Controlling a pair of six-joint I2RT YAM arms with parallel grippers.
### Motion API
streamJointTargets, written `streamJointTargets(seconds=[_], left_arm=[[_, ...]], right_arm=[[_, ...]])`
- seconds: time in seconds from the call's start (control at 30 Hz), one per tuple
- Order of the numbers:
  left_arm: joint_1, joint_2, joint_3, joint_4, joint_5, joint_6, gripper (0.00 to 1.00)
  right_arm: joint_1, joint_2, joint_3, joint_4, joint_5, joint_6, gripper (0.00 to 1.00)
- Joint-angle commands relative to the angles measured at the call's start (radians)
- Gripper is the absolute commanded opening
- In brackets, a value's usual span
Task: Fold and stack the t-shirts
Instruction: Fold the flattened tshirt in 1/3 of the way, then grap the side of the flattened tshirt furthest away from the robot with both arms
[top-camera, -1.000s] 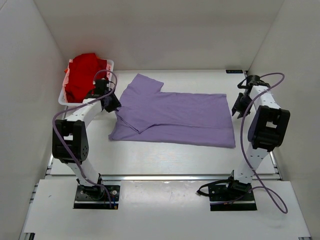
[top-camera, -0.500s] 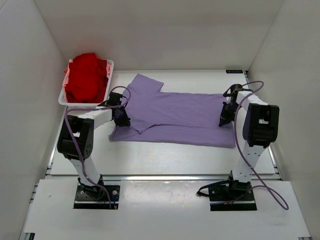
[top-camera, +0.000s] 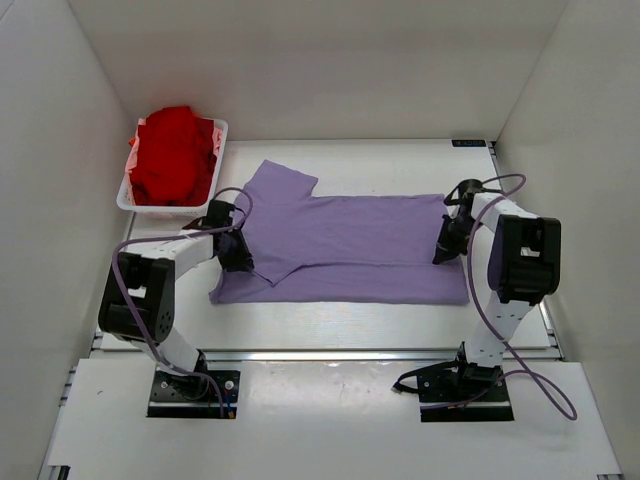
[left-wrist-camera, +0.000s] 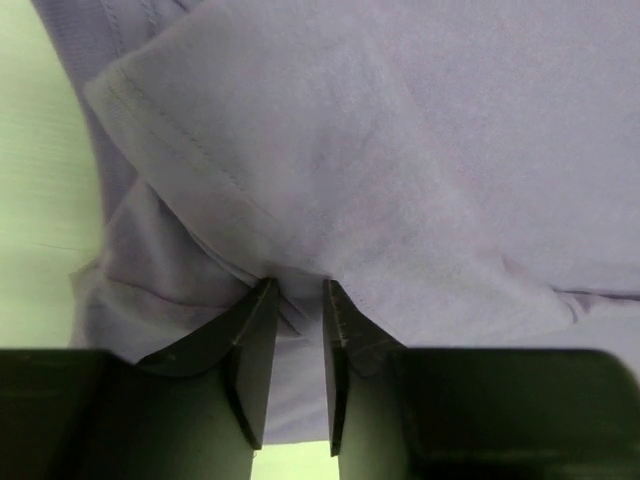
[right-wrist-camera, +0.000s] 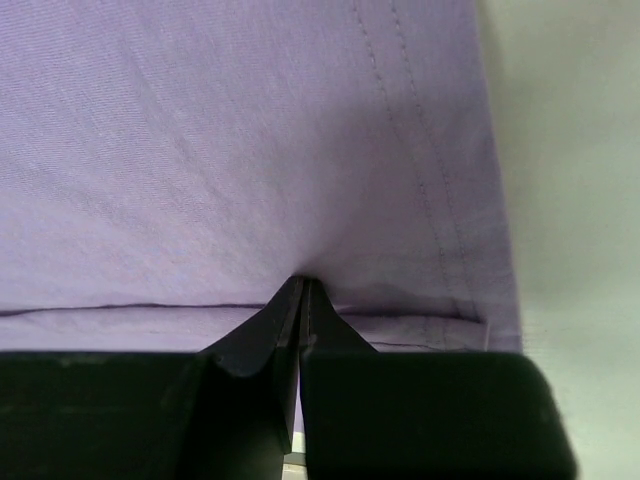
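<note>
Setting: a robotics lab test cell, not a home or shop. Evidence: two black-and-white robot arms, the left arm (top-camera: 135, 290) and the right arm (top-camera: 525, 255), are bolted to plates at the near edge of a white table (top-camera: 340, 325). Loose purple cables (top-camera: 477, 295) trail along both. Plain white walls (top-camera: 320, 70) box the table in. The only props are a purple t-shirt (top-camera: 350, 240) and a white tray (top-camera: 150, 207) holding a red t-shirt (top-camera: 172, 155).

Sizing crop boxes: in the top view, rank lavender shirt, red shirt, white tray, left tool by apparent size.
1. lavender shirt
2. white tray and red shirt: about alike, shirt fills tray
3. left tool
</note>
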Motion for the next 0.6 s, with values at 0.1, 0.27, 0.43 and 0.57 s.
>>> streamJointTargets(seconds=[0.1,0.27,0.43,0.57], left_arm=[[0.035,0.068,0.253,-0.096,0.014,0.092,0.45],[0.015,0.155,0.500,-0.055,0.027,0.107,0.53],[0.028,0.403,0.796,-0.105,0.028,0.129,0.53],[0.031,0.581,1.057,-0.160,-0.015,0.136,0.56]], right_arm=[[0.033,0.026,0.081,-0.049,0.026,-0.023,0.04],[0.051,-0.014,0.216,-0.021,0.005,-0.031,0.30],[0.036,-0.011,0.345,0.026,-0.075,-0.026,0.32],[0.028,0.011,0.401,0.065,-0.085,-0.022,0.36]])
